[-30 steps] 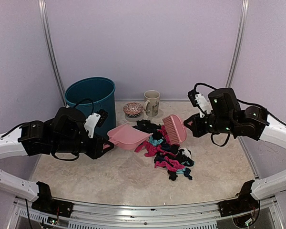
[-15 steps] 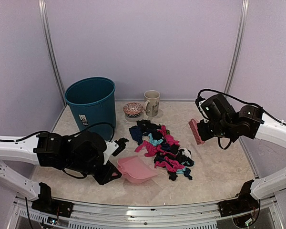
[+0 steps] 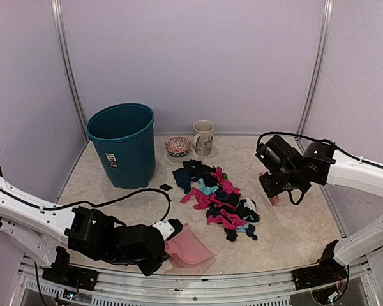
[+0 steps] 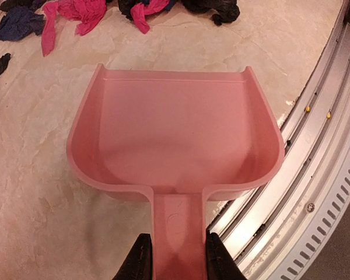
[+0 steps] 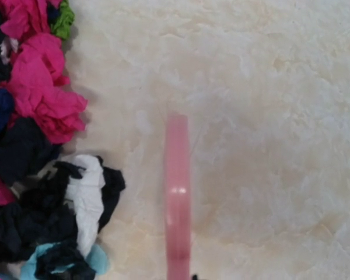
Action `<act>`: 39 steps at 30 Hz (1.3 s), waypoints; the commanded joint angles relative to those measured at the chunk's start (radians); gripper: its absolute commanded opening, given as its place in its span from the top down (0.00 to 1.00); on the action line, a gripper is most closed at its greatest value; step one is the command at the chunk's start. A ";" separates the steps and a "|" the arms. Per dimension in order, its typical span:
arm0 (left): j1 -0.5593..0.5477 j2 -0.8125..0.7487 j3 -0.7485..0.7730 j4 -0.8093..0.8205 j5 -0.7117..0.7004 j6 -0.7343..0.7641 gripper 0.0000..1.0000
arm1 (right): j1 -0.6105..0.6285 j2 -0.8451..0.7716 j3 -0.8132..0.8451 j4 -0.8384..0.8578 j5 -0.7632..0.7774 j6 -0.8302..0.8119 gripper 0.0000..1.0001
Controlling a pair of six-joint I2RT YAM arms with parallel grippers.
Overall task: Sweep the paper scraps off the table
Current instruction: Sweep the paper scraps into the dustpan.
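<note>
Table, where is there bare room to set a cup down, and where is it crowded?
Bare table lies right of the paper scraps, around the brush, and on the left in front of the bin. Crowded: the scrap pile at centre, the dustpan at the near edge, the bowl and mug at the back.

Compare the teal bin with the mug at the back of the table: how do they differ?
The bin is teal; the mug is cream with a dark print. The bin is much taller and wider than the mug. The mug has a side handle; the bin shows none. Both stand upright, open at the top.
</note>
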 commanded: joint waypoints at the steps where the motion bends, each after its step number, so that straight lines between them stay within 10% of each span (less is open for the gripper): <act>1: -0.009 0.058 -0.001 0.099 -0.132 -0.036 1.00 | -0.009 0.033 -0.004 -0.009 -0.046 -0.008 1.00; 39: 0.140 0.342 0.039 0.455 0.056 0.104 1.00 | 0.234 0.196 0.115 0.095 -0.347 -0.035 1.00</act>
